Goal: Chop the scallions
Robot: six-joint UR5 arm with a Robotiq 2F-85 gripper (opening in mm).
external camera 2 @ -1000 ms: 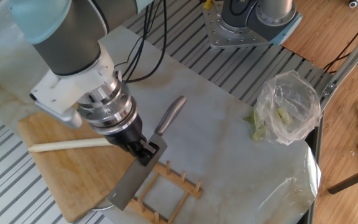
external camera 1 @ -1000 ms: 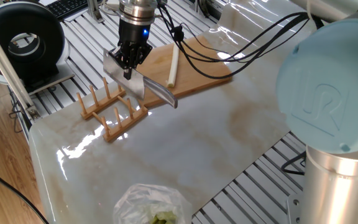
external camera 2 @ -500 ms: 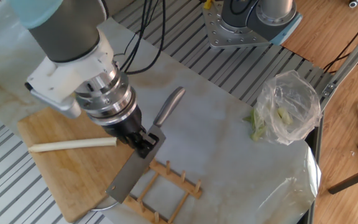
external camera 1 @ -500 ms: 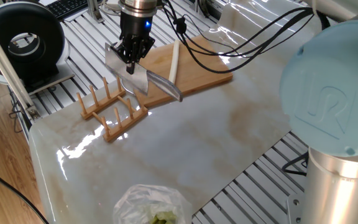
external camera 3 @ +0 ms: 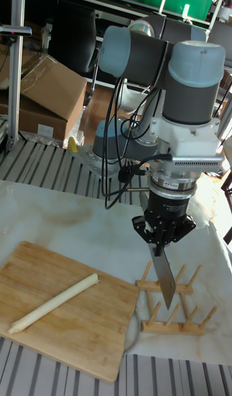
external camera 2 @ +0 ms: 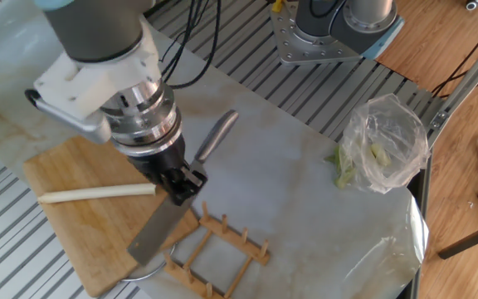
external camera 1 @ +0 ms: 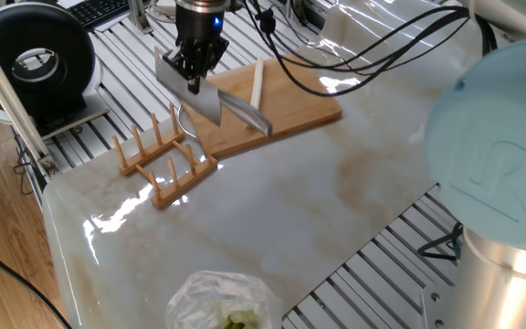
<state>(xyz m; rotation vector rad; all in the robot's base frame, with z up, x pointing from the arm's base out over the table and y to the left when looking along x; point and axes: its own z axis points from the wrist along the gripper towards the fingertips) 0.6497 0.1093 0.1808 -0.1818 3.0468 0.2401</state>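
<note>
Here end effector [external camera 2: 179, 184] pinches cleaver [external camera 2: 163, 226] above board edge.
Scallion lies whole on cutting board [external camera 2: 65, 228], apart from end effector, off to blade's side; wooden rack [external camera 2: 214, 247] beside.

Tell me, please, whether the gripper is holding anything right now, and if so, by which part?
Yes. The gripper is shut on the cleaver, clamping it at the spine of the blade near the handle, which sticks out free.
</note>
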